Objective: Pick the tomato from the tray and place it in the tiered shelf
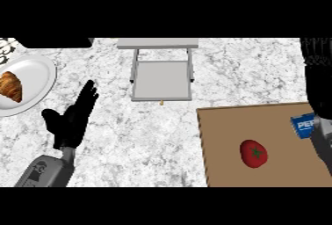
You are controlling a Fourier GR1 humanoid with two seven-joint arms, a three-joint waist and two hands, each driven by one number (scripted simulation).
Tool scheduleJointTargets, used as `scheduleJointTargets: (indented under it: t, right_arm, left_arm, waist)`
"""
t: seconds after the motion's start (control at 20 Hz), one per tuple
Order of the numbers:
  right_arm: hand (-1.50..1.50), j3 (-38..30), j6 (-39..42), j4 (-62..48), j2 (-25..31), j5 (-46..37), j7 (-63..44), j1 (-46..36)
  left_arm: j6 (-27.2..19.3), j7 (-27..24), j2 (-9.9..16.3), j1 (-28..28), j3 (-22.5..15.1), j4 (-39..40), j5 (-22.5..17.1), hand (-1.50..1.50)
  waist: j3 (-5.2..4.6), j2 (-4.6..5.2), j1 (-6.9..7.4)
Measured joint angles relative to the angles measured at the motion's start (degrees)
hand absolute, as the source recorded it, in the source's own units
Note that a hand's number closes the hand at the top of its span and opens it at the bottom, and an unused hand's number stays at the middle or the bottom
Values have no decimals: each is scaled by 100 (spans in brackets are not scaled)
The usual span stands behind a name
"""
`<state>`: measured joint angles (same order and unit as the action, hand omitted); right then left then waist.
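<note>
A red tomato (254, 153) with a green stem star lies on the brown tray (246, 121) at the lower right. The grey tiered shelf (162, 77) stands at the back middle of the marble counter, some way up and left of the tray. My right hand (318, 83) rises along the right edge, black fingers straight, up and right of the tomato and apart from it. My left hand (73, 116) rests open at the left, fingers up, holding nothing.
A blue can (303, 125) lies on the tray's right side next to my right forearm. A white plate (39, 70) with a croissant (12, 86) sits at the far left. A dark object (55, 42) lies at the back left.
</note>
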<state>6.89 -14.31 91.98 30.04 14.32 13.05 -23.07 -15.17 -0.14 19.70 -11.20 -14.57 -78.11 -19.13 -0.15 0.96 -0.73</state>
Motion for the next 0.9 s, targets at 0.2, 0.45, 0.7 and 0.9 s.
scheduleJointTargets:
  t: [0.2,0.45,0.7,0.9]
  right_arm:
    - [150,-544,516,47,484,354,-15,670]
    - [150,-933,779,-834,1280,96,-283,1743]
    - [-150,-1334,1601,-1679,1402,532,102,2437]
    - [-150,-1442,2482,-1720,1674,597,675,2942]
  left_arm:
    - [88,242,130,321,152,103,-100,0]
    - [115,502,247,640,333,191,-306,0]
    - [318,745,313,633,411,199,-443,0]
    - [332,977,313,636,427,167,-450,0]
  waist:
    - [12,-74,-23]
    - [23,-48,-122]
    - [44,-97,-50]
    - [44,-123,-38]
